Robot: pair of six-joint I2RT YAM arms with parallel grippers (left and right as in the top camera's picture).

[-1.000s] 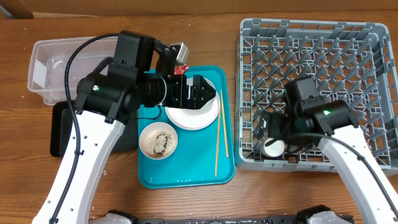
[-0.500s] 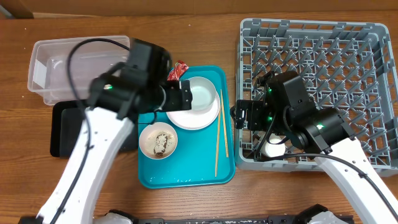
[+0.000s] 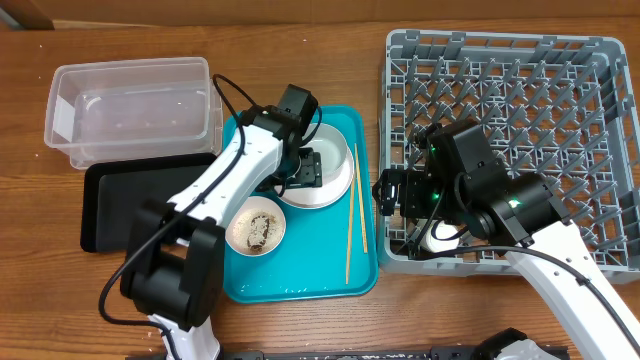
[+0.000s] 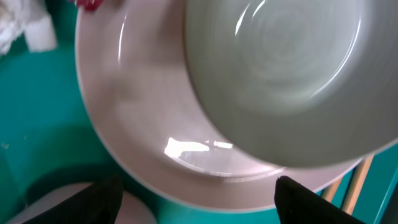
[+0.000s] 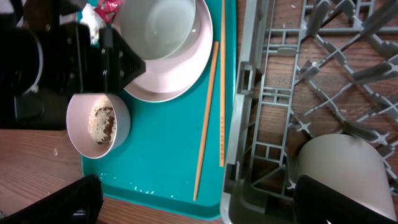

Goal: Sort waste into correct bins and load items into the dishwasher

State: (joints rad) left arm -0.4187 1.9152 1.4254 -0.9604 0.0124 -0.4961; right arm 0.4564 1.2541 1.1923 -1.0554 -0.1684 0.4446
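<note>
My left gripper point(image 3: 303, 168) point(image 4: 199, 208) hangs open low over the pale plate point(image 3: 335, 185) point(image 4: 155, 124), its fingers either side of the plate's near rim. An empty white bowl point(image 4: 280, 74) point(image 5: 158, 28) sits on that plate. A second bowl point(image 3: 254, 226) holding rice and scraps lies on the teal tray point(image 3: 300, 280), beside the chopsticks point(image 3: 351, 215). The red wrapper point(image 5: 109, 7) and white napkin point(image 4: 18, 28) lie at the tray's far corner. My right gripper point(image 3: 392, 192) point(image 5: 211, 205) is open and empty at the grey dishwasher rack's point(image 3: 510, 60) left edge, near the white cup point(image 5: 339, 168).
The clear tub point(image 3: 130, 110) stands at the back left, with the black tray point(image 3: 130, 205) just in front of it. My left arm stretches across the teal tray's left side. Bare wooden table shows along the front.
My left arm has swung forward and lowered its gripper to just above the plate, jaws narrowing a little. My right gripper left the cup and moved to the rack's left edge.
</note>
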